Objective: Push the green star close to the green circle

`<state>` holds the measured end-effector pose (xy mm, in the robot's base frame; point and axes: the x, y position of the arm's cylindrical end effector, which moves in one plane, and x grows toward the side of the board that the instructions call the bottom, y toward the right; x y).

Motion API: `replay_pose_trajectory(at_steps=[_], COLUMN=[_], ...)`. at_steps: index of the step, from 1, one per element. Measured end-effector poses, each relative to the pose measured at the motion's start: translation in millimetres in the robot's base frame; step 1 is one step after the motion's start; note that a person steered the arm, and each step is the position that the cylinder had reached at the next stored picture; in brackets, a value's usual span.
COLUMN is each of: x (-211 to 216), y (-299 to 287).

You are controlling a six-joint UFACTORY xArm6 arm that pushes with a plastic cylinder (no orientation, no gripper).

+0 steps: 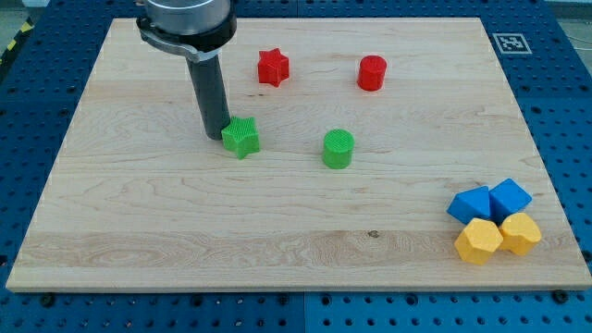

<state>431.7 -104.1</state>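
Sitting nearest the frame's bottom right: two yellow blocks, one [478, 240] to the left and one [520, 233] to the right, touching each other, shapes hard to make out. Packed just above them, two blue blocks, one [470, 203] on the left and one [510, 198] on the right, all four in one tight cluster near the lower right corner of the tabletop [185, 231].

Farther up, around mid-frame: green circle [339, 148], upright, standing alone. Left of it at about the same height, well apart with bare wood between: green star [241, 137].

Touching or just beside the star's upper left edge: my tip [216, 137], the lower end of the dark rod, planted on the wood. No jaws on this tool, only a straight rod, so nothing to spread, close or clamp. Rod rising to a wide dark collar at the frame's top left of centre.

Farthest back, near the top of the frame: red star [273, 67], above and slightly right of the green star, and red cylinder [372, 72] further right, above and right of the green circle, the two well apart.
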Motion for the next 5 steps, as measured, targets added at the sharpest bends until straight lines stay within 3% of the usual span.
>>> replay_pose_trajectory(at_steps=[5], x=[16], y=[18])
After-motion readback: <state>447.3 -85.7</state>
